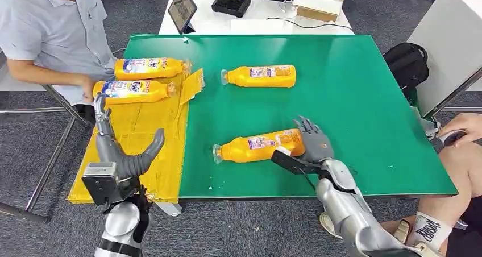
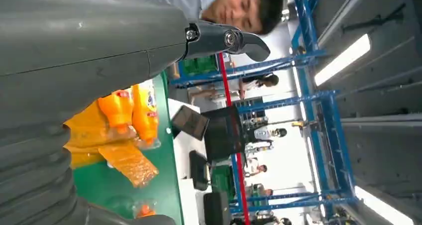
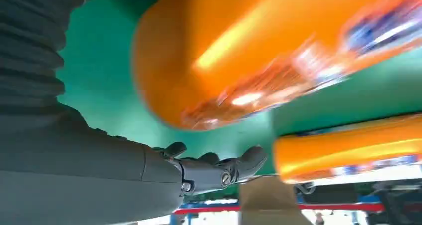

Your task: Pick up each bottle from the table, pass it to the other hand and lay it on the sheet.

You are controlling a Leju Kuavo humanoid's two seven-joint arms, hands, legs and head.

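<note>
Two orange bottles [image 1: 149, 67] [image 1: 133, 90] lie on the yellow sheet [image 1: 142, 171] at the left end of the green table [image 1: 352, 98]. A third bottle [image 1: 261, 76] lies on the bare green further back. The nearest bottle [image 1: 256, 147] lies on its side by the front edge, cap to the left. My right hand [image 1: 312, 142] is at its base end with fingers spread behind the base and thumb below it, not closed on it. In the right wrist view that bottle [image 3: 239, 51] looms blurred beside the thumb [image 3: 219, 168]. My left hand [image 1: 122, 149] hovers over the sheet, fingers apart and holding nothing.
A person [image 1: 51, 35] sits at the table's left end close to the sheet. Another person's knee and hand [image 1: 463, 149] are at the right. A white table behind holds a tablet [image 1: 182, 9], a controller [image 1: 231, 2] and a cardboard box [image 1: 321, 1]. A black bag [image 1: 406, 61] lies right.
</note>
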